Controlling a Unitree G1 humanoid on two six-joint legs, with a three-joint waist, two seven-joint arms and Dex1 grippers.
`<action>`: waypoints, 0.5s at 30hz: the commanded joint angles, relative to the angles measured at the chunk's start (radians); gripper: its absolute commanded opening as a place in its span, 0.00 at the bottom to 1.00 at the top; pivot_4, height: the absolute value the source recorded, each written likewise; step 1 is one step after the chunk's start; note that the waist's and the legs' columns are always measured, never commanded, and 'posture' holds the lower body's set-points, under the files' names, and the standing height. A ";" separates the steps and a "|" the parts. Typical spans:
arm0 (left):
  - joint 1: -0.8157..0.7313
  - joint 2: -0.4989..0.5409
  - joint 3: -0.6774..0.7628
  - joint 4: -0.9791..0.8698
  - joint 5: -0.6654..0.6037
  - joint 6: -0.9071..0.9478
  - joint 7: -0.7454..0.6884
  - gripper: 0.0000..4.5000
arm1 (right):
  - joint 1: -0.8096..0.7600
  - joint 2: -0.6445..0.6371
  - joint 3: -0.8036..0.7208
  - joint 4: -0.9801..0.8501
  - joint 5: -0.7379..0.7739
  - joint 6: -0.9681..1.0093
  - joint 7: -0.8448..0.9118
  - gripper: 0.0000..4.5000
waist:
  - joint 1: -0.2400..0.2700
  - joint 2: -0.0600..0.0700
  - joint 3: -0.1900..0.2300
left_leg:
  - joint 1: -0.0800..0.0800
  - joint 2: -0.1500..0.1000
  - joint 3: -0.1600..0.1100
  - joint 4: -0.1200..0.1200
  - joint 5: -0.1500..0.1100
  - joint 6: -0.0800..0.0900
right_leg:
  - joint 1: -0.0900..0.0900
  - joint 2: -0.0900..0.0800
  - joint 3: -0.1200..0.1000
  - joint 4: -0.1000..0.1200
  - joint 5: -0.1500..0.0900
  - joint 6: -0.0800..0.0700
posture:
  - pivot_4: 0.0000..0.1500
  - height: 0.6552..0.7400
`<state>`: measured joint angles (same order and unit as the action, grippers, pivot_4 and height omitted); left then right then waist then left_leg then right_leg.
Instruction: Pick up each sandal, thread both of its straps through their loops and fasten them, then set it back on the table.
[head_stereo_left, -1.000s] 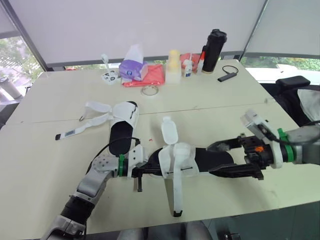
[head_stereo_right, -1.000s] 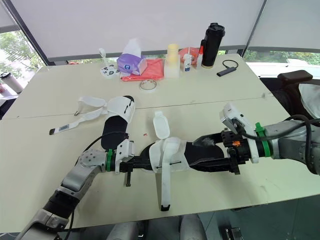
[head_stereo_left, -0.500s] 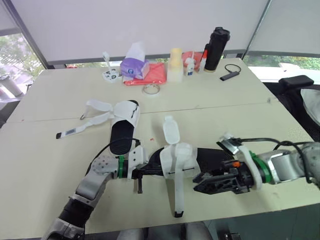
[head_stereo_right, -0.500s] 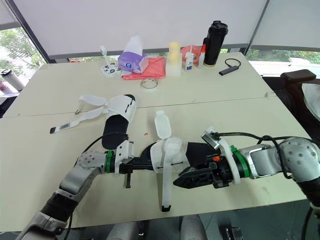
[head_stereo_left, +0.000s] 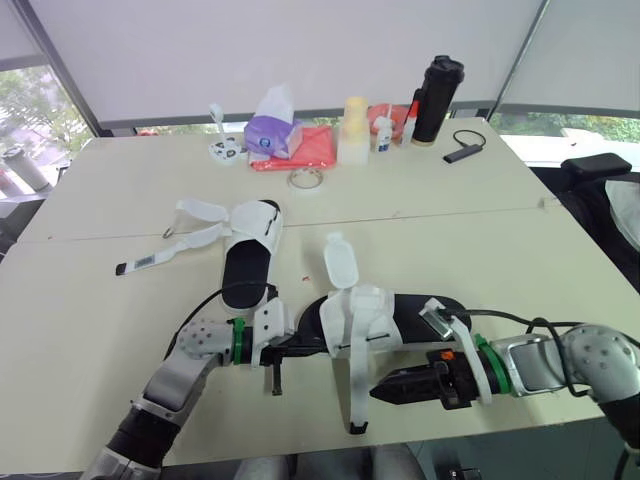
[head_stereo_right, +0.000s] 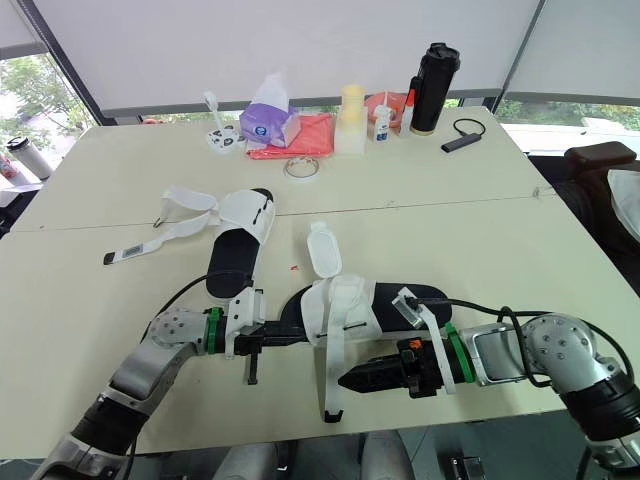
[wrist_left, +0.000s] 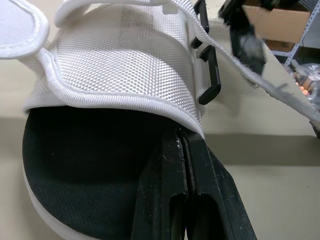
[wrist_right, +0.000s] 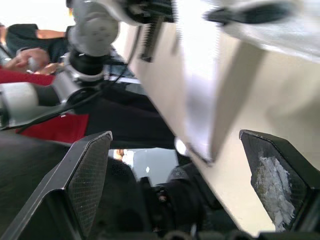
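Beside the spread right gripper (head_stereo_left: 385, 390) hangs the sandal's (head_stereo_left: 415, 315) strap (head_stereo_left: 357, 385); left gripper (wrist_left: 182, 165) clamps its sole (wrist_left: 90, 170).

pale table (head_stereo_left: 480, 210) under white window blinds (head_stereo_left: 300, 50); greenery (head_stereo_left: 35, 95) outside, dark chair (head_stereo_left: 590, 165) at right.

Pale table (head_stereo_left: 480, 215) with a black flask (head_stereo_left: 432, 87) standing at its far edge. To the flask's left sit a cream bottle (head_stereo_left: 351, 135), a red cloth (head_stereo_left: 310, 150) and a purple tissue pack (head_stereo_left: 270, 130). In front of the flask lie a tape ring (head_stereo_left: 304, 179), the far sandal (head_stereo_left: 250, 250) and the near sandal (head_stereo_left: 400, 315).
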<state>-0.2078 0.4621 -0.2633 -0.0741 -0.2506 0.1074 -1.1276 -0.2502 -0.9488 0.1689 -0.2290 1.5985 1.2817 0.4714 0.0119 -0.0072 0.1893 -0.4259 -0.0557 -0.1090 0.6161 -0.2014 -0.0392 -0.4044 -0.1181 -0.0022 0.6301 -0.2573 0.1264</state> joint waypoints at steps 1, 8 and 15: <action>0.012 0.009 -0.012 -0.023 -0.002 0.009 0.001 0.00 | -0.005 0.038 -0.029 -0.004 -0.026 0.010 0.005 0.98 | 0.000 0.000 0.000 | 0.000 0.000 0.000 0.000 0.000 0.000 | 0.000 0.000 0.000 0.000 0.000 0.000 | 1.00 1.00; 0.007 0.008 -0.012 -0.017 0.001 0.009 0.002 0.00 | -0.037 0.170 -0.025 0.013 -0.069 0.019 -0.027 0.98 | 0.000 0.000 0.000 | 0.000 0.000 0.000 0.000 0.000 0.000 | 0.000 0.001 0.000 0.000 0.000 0.000 | 1.00 1.00; 0.004 0.008 -0.010 -0.011 0.002 0.008 0.002 0.00 | -0.033 0.237 -0.033 0.002 -0.099 0.041 -0.044 0.98 | -0.001 0.000 0.000 | 0.000 -0.001 -0.001 0.000 0.000 0.000 | 0.000 0.001 0.000 0.000 0.001 0.002 | 1.00 1.00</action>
<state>-0.2045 0.4641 -0.2634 -0.0801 -0.2503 0.1180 -1.1257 -0.2824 -0.7207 0.1589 -0.2096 1.4979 1.3160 0.4271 0.0111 -0.0072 0.1892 -0.4257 -0.0562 -0.1096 0.6161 -0.2014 -0.0391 -0.4042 -0.1173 -0.0023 0.6304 -0.2563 0.1282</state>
